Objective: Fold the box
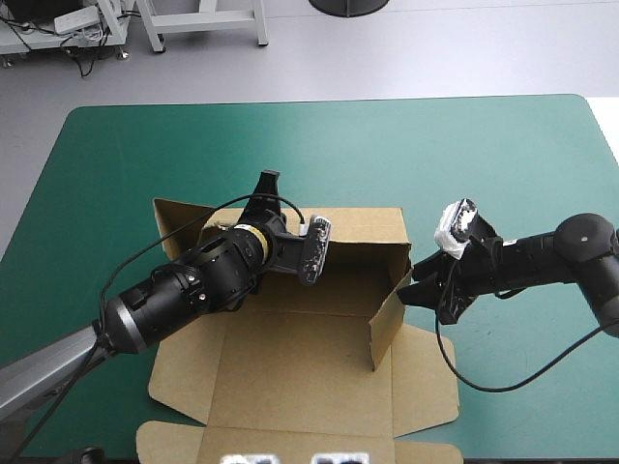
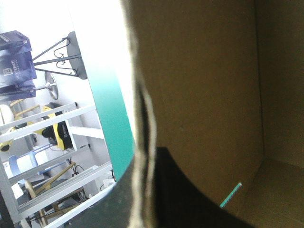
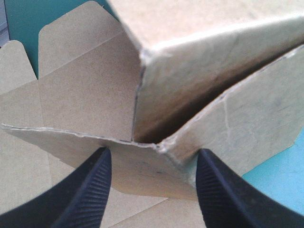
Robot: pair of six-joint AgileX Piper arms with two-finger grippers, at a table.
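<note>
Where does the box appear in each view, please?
High view: the box lies mid-table, far and right walls raised.
Left wrist view: its far wall takes up the middle and right, edge clamped in the left gripper.
Right wrist view: its side wall stands ahead of the open right gripper.
Shared landmark: the teal-green cover.

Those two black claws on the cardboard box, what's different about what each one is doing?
The left gripper, black curved fingers, is shut on the raised far wall of the brown board box; the right gripper is open, fingers apart at the right wall. The left gripper points toward the teal-green table's far edge; the right gripper points leftward. Both are at upright walls of one box.
</note>
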